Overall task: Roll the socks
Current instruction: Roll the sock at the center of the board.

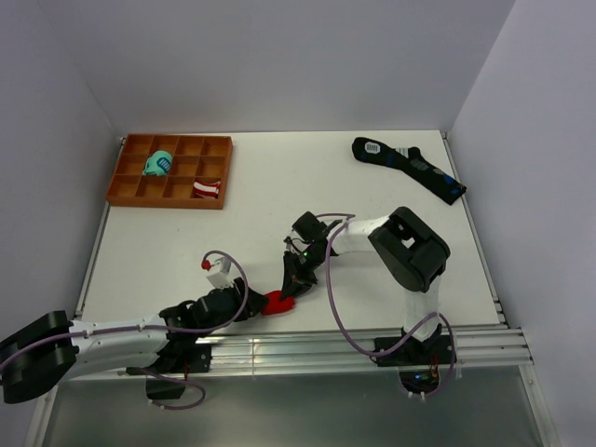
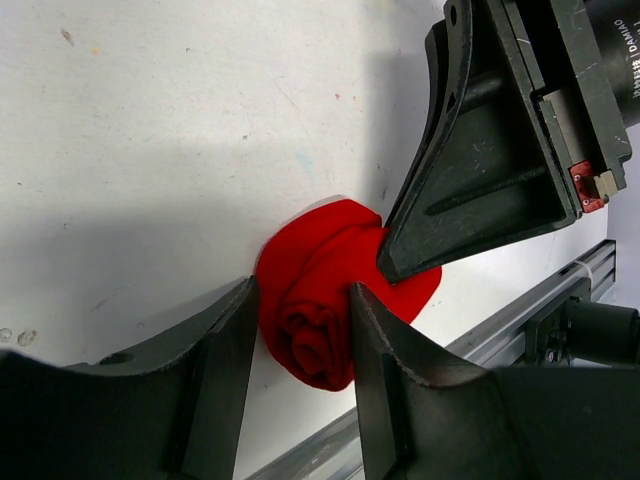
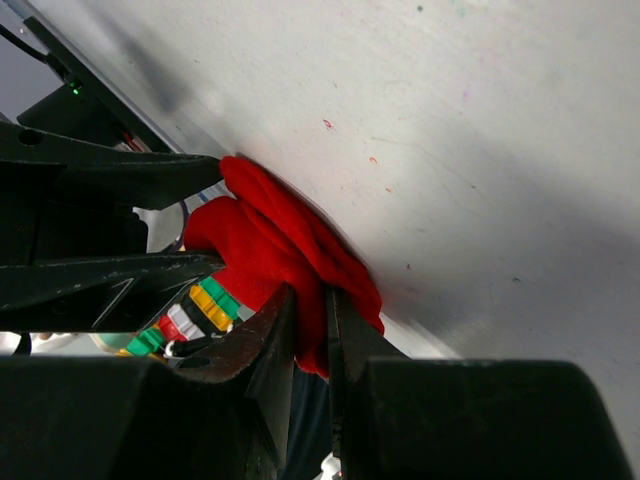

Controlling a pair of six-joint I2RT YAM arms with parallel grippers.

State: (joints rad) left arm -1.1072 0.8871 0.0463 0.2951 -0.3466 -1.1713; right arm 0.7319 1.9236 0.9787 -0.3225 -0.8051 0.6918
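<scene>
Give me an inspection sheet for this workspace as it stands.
Surface: white table, a few small marks, no spills seen.
Job's things: red socks, partly rolled into a bundle by the near edge.
Clutter: orange tray holding a teal item and a striped bundle; black socks at the far right.
Grippers: left gripper is closing on the roll between its fingers; right gripper pinches the loose fabric.
Cables: purple cables loop off both arms.
Surroundings: white walls; metal rail along the near edge.
</scene>
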